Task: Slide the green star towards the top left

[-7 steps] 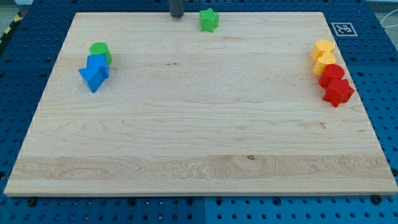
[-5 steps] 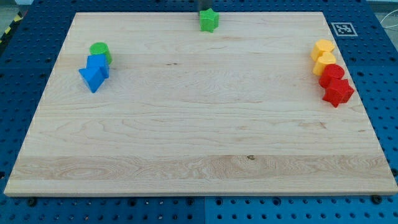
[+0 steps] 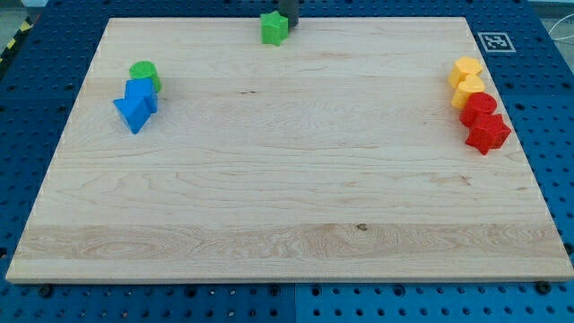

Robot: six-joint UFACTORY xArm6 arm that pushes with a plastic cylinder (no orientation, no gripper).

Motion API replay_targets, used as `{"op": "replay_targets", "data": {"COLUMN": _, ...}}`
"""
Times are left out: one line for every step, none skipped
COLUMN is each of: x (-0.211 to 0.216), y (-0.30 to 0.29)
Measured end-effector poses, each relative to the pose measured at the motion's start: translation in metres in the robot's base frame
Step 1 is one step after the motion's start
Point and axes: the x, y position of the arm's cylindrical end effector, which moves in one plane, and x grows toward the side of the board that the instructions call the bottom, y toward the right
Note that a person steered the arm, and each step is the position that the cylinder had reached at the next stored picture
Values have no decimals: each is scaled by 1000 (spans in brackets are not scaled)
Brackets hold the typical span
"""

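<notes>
The green star (image 3: 274, 28) lies near the top edge of the wooden board (image 3: 287, 179), a little left of the middle. My tip (image 3: 288, 23) is a dark rod end at the view's top. It touches the star's right side.
A green cylinder (image 3: 143, 74), a blue cube (image 3: 141, 91) and a blue triangle (image 3: 132, 113) cluster at the view's left. Two yellow blocks (image 3: 466, 70) (image 3: 467, 90) and two red blocks (image 3: 479, 106) (image 3: 488, 131) cluster at the view's right. A marker tag (image 3: 494, 41) sits beyond the board's top right corner.
My tip went from left of the star, over its top, to its right side. The green star has slid left along the top edge.
</notes>
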Motion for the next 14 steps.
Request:
{"op": "replay_targets", "data": {"x": 5, "y": -22}}
{"op": "replay_targets", "data": {"x": 27, "y": -30}}
{"op": "replay_targets", "data": {"x": 48, "y": -30}}
{"op": "replay_targets", "data": {"x": 49, "y": -23}}
{"op": "replay_targets", "data": {"x": 52, "y": -10}}
{"op": "replay_targets", "data": {"x": 61, "y": 5}}
{"op": "replay_targets", "data": {"x": 71, "y": 6}}
{"op": "replay_targets", "data": {"x": 78, "y": -25}}
{"op": "replay_targets", "data": {"x": 78, "y": -60}}
{"op": "replay_targets", "data": {"x": 78, "y": -93}}
{"op": "replay_targets", "data": {"x": 78, "y": -125}}
{"op": "replay_targets", "data": {"x": 78, "y": -156}}
{"op": "replay_targets", "data": {"x": 78, "y": -169}}
{"op": "replay_targets", "data": {"x": 76, "y": -169}}
